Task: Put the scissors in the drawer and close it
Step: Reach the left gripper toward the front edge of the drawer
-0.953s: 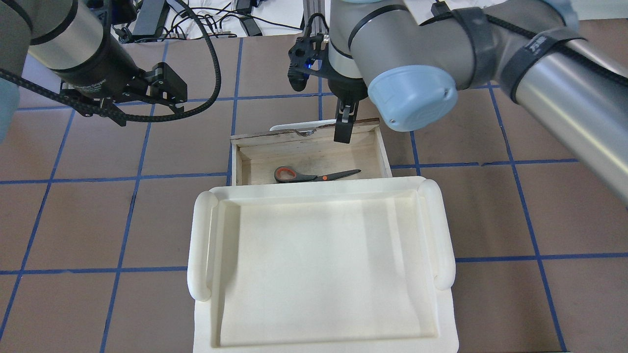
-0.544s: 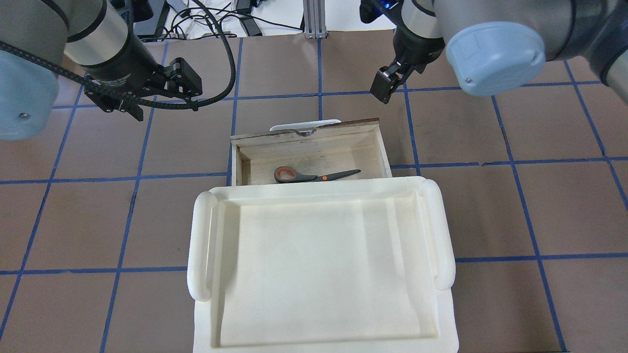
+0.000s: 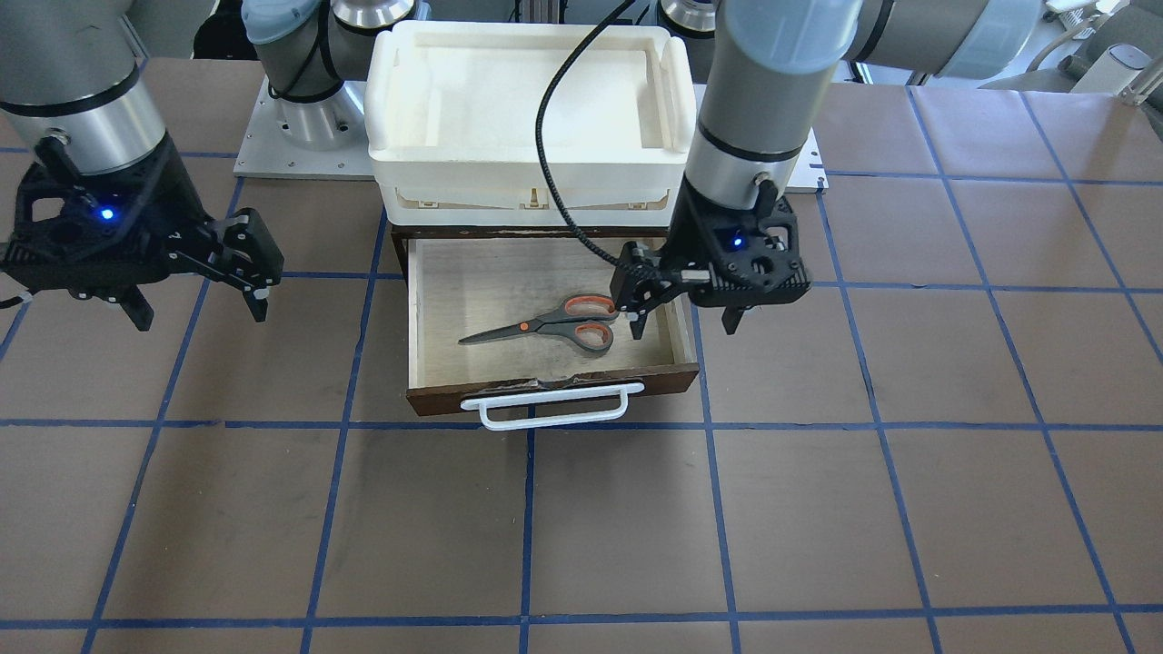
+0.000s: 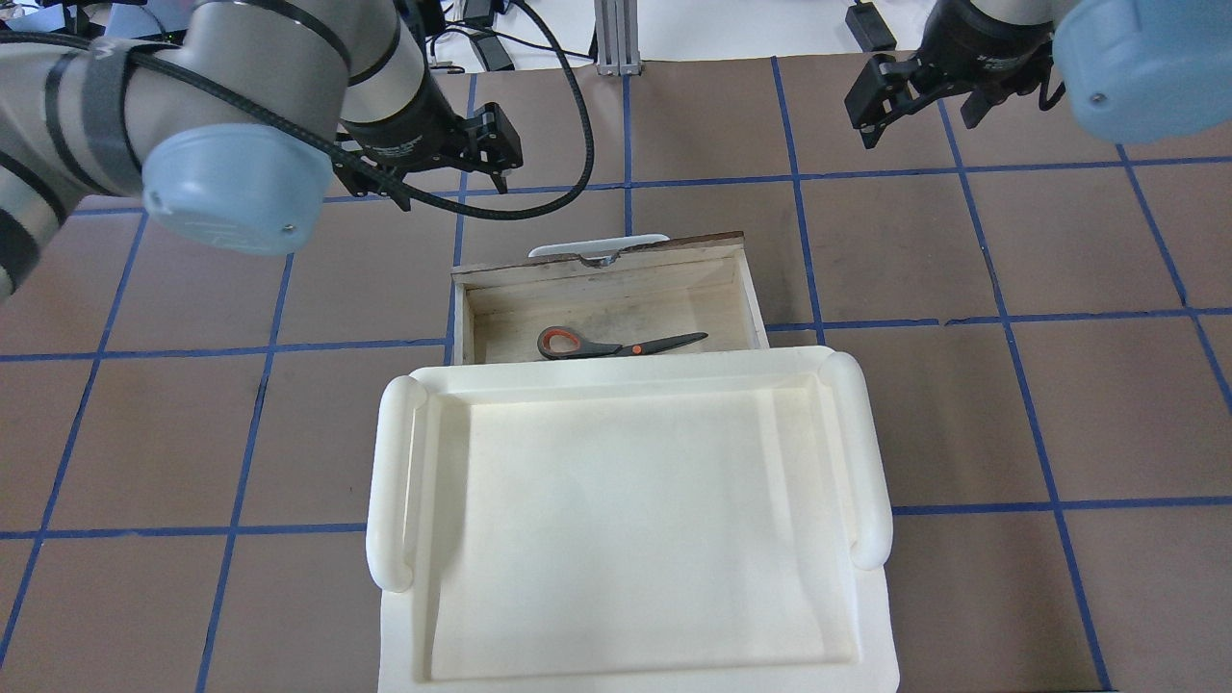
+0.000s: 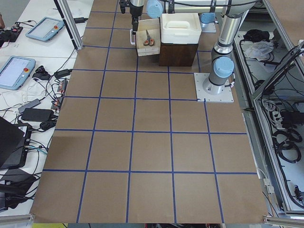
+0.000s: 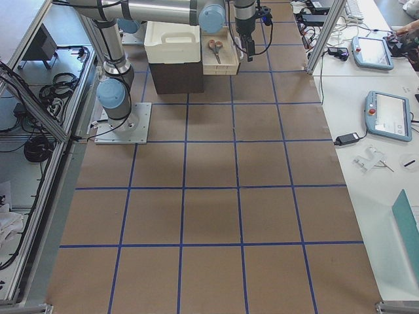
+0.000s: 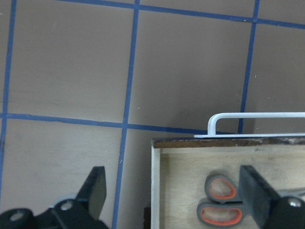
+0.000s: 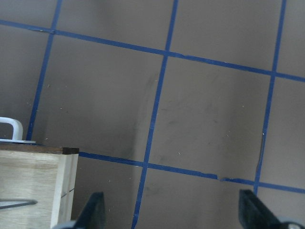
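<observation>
The scissors (image 4: 616, 346) (image 3: 545, 327) lie flat inside the open wooden drawer (image 4: 597, 262) (image 3: 545, 392), which has a white bar handle (image 3: 554, 406). My left gripper (image 4: 450, 188) (image 3: 686, 325) is open and empty, and hovers above the drawer's front left corner. In the left wrist view its gripper (image 7: 174, 200) straddles the drawer's side wall, with the scissors' orange loops (image 7: 217, 200) between the fingers. My right gripper (image 4: 919, 120) (image 3: 200, 311) is open and empty over the bare table, off the drawer's right side. The right wrist view shows only the drawer's corner (image 8: 33, 186).
A white plastic bin (image 4: 626, 520) (image 3: 518, 82) sits on top of the dark cabinet that holds the drawer. The brown table (image 4: 962, 404) carries a blue tape grid. Cables and devices lie beyond the far edge (image 4: 404, 38).
My right gripper has lifted off the drawer's front rim and swung out to the right. My left gripper has moved in toward the drawer's front left corner. The scissors have not moved.
</observation>
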You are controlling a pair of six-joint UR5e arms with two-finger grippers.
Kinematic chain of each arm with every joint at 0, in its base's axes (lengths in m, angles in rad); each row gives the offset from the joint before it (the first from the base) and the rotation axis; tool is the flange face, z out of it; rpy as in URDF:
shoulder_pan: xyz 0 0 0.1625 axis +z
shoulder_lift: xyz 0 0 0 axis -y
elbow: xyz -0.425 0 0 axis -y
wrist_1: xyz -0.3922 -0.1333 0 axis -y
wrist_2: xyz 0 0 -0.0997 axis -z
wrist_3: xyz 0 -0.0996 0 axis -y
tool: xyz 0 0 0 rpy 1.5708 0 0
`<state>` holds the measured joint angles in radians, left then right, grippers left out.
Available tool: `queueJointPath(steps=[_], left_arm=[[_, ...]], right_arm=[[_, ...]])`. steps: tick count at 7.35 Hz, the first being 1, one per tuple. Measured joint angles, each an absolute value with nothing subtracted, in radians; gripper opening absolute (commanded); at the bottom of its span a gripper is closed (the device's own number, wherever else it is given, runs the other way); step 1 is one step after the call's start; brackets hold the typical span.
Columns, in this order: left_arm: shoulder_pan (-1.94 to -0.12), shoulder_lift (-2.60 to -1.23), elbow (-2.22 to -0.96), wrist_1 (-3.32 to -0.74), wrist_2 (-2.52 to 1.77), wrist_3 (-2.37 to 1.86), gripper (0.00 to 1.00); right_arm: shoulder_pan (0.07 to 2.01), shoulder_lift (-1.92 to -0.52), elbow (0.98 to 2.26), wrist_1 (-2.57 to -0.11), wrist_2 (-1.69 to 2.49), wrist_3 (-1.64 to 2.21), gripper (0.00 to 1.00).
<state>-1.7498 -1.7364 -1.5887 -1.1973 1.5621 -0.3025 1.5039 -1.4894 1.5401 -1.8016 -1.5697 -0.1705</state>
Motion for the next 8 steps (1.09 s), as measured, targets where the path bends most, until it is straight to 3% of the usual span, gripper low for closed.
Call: queueJointPath(steps=[5, 8], left_arm=[[-1.892, -2.034, -1.406, -1.140, 1.628, -0.458, 1.00], [-1.900, -2.124, -1.330, -1.132, 1.630, -0.479, 1.00]], right_arm=[[1.514, -1.533, 1.625, -1.759, -1.566, -0.019, 1.00], [1.525, -1.566, 1.639, -1.751, -1.563, -0.058, 1.00]])
